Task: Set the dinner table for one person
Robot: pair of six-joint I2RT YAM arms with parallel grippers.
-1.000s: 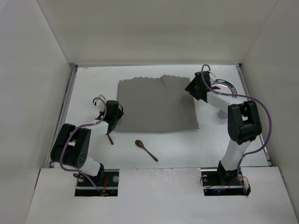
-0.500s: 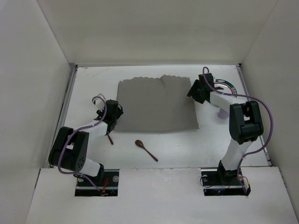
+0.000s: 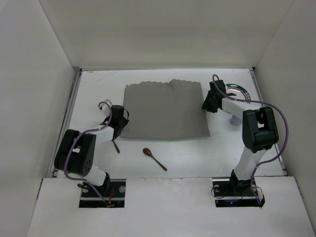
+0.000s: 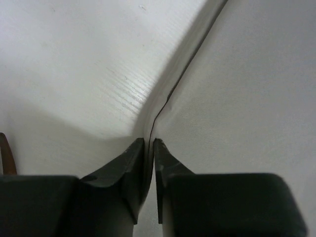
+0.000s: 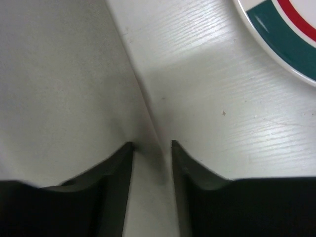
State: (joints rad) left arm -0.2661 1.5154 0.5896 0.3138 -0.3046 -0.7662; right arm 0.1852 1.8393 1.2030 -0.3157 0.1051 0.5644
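We judge the main risk to be uneven tension: the grey mat (image 3: 165,109), lying on the dinner table (image 3: 197,153), could bunch or slip free if one arm pulls ahead. The left gripper (image 4: 149,144) is clamped on the mat's left edge. The right gripper (image 5: 152,145) straddles the right edge, fingers slightly apart; we cannot tell whether it grips. The plate (image 5: 284,37) lies beyond its right finger.

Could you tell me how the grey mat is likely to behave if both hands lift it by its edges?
The mat is probably floppy: its far edge is rippled, and its edge puckers where the left hand pinches it. It looks thin, so likely light. Lifted, its middle would probably sag between the left and right hand.
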